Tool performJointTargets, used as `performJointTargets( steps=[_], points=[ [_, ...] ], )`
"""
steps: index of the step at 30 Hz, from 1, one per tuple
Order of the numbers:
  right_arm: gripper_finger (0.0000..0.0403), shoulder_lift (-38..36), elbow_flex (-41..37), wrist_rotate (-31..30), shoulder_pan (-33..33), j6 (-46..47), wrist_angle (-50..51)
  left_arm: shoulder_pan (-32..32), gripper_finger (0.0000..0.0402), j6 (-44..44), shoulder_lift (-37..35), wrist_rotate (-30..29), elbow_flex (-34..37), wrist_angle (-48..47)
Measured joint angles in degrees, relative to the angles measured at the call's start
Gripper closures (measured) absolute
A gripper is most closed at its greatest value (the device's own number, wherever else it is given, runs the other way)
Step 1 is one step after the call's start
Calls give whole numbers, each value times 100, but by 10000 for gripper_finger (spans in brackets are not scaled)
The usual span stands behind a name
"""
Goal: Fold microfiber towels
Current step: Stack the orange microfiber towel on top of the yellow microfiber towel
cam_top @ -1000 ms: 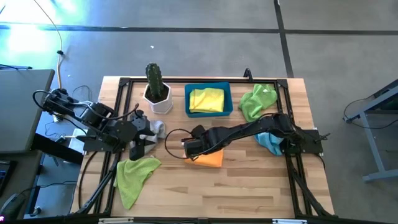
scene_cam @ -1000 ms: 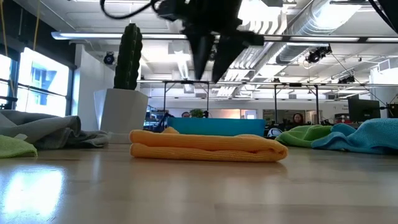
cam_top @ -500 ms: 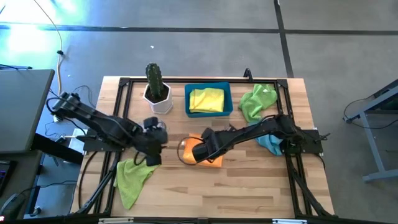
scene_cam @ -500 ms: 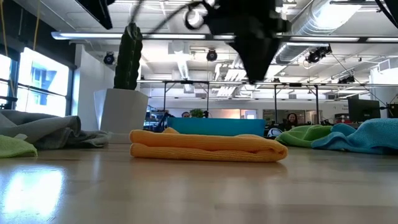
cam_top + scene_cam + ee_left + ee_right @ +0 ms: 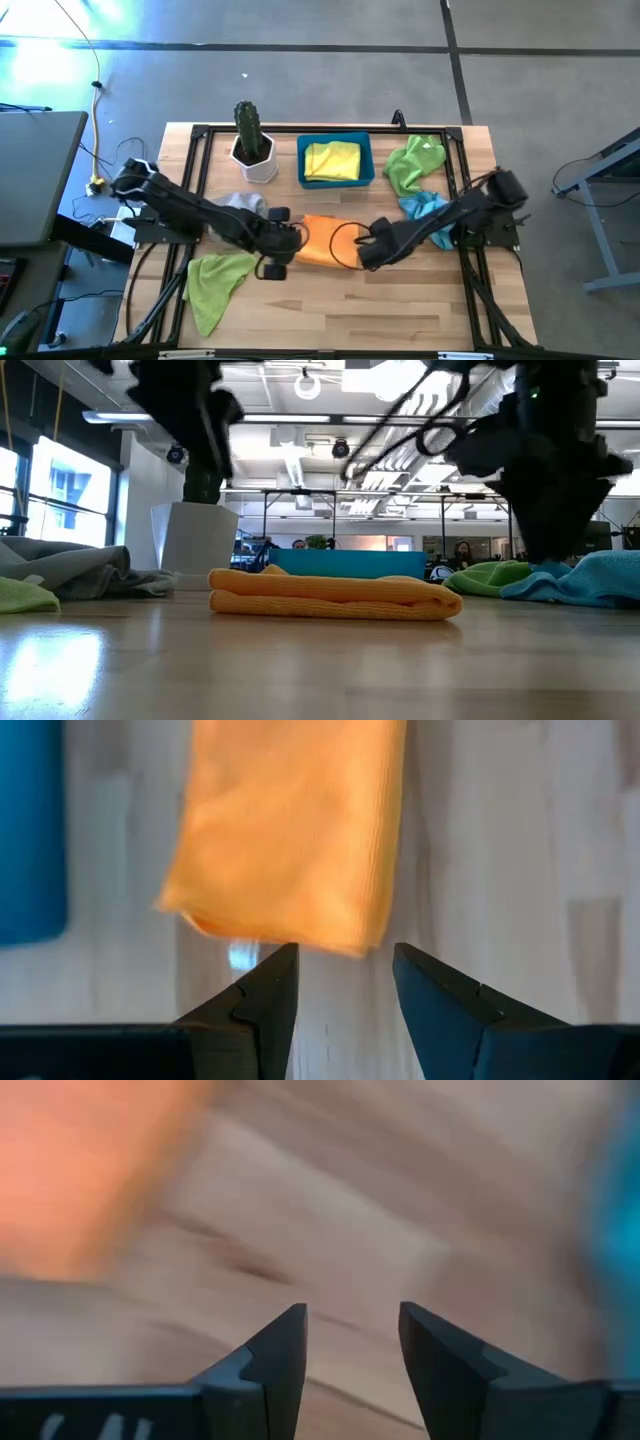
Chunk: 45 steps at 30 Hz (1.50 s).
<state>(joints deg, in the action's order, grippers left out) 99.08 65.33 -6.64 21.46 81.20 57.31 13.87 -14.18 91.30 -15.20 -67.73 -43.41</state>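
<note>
Orange towel (image 5: pixel 322 241) folded at the table (image 5: pixel 400 310) centre. Left gripper (image 5: pixel 272 262) and right gripper (image 5: pixel 368 258) open, empty, flanking its near edge. Best gripping both near corners evenly, keeping edges aligned.

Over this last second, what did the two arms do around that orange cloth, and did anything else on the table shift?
The left gripper swung in from the table's left side to the orange towel's left end. The right gripper drew back from over that towel to its right end. Both are open and hold nothing. The folded orange towel, the yellow towel in the blue bin and the cactus stayed put.
</note>
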Motion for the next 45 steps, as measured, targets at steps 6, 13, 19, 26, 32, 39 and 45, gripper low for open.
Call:
performJointTargets(
  steps=[6, 13, 19, 26, 32, 39, 45],
  points=[
    [249, -343, -1150, -1090, 230, 674, -3662, -308, 245, 492, 344, 192, 516, 1441],
    [249, -85, -1313, -1253, 140, 687, -4468, -613, 245, 693, 770, 222, 892, 2273],
    [249, -119, -1290, -1274, 133, 685, -4136, -764, 245, 684, 1178, 550, 1067, 2578],
    [249, -139, -1290, -1273, 65, 746, -3730, -785, 245, 624, 1328, 648, 1161, 2459],
    [249, -174, -1295, -1260, 19, 735, -3615, -774, 245, 621, 1437, 721, 1146, 2467],
    [246, -174, -1295, -1249, -56, 743, -3579, -770, 245, 535, 1443, 723, 1153, 2464],
    [205, -172, -1295, -1204, -193, 733, -3645, -770, 245, 481, 1448, 726, 1155, 2455]
  ],
)
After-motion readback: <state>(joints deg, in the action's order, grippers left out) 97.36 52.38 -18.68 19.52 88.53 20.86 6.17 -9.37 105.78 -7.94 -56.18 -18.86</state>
